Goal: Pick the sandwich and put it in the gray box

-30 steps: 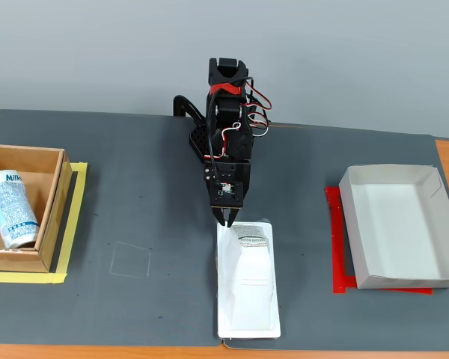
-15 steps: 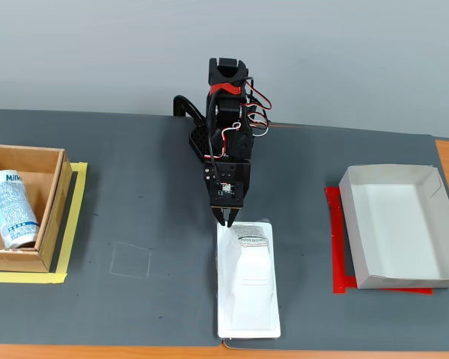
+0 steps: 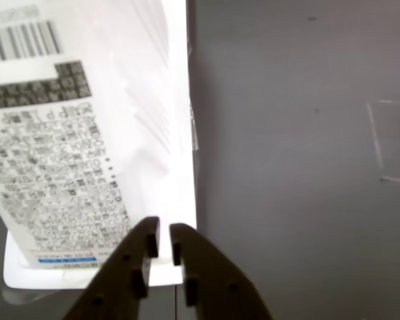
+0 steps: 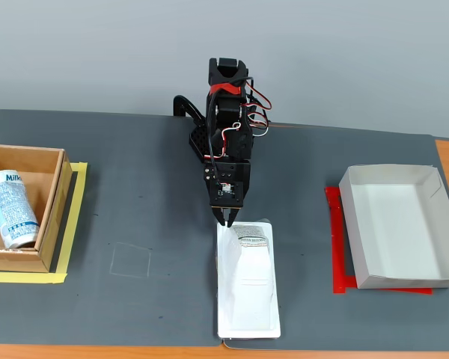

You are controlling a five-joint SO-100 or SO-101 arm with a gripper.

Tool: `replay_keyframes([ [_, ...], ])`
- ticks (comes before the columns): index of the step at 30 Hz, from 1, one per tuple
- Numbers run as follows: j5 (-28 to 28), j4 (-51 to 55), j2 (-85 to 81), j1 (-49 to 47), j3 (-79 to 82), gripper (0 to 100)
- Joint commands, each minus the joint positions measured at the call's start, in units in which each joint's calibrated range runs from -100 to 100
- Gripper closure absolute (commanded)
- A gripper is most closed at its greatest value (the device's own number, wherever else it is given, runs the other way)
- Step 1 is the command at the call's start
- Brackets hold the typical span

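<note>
sandwich [image 4: 247, 288] lying flat on the dark gray bench [image 4: 150, 194], near its front edge in the fixed view, long axis running toward the camera, printed label end nearest the arm. gripper [image 4: 230, 221] lowered to that far end, at its left corner. in the wrist view, fingers [image 3: 141, 243] nearly together, only a narrow slit between the tips, with the white package edge [image 3: 177, 167] right at the slit; cannot tell whether clamped on it. gray box [image 4: 357, 247] well apart at right, over red tape. brown box [image 4: 30, 161] at left, drink can [image 4: 10, 208] lying inside.
</note>
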Motion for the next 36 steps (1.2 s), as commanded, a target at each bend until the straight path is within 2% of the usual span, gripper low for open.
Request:
replay_keyframes([
  [1,-0.1,-1.0,-0.4,0.4,0.2,98],
  [7,0.3,-0.9,-0.4,1.0,0.2,98],
  [15,-0.1,0.2,0.3,7.0,-6.2,98],
  [21,0.3,10.2,0.3,11.2,-14.1,98],
  [29,-0.1,14.9,2.1,7.7,-23.2,98],
  [36,-0.2,13.1,19.8,1.4,-34.5,98],
])
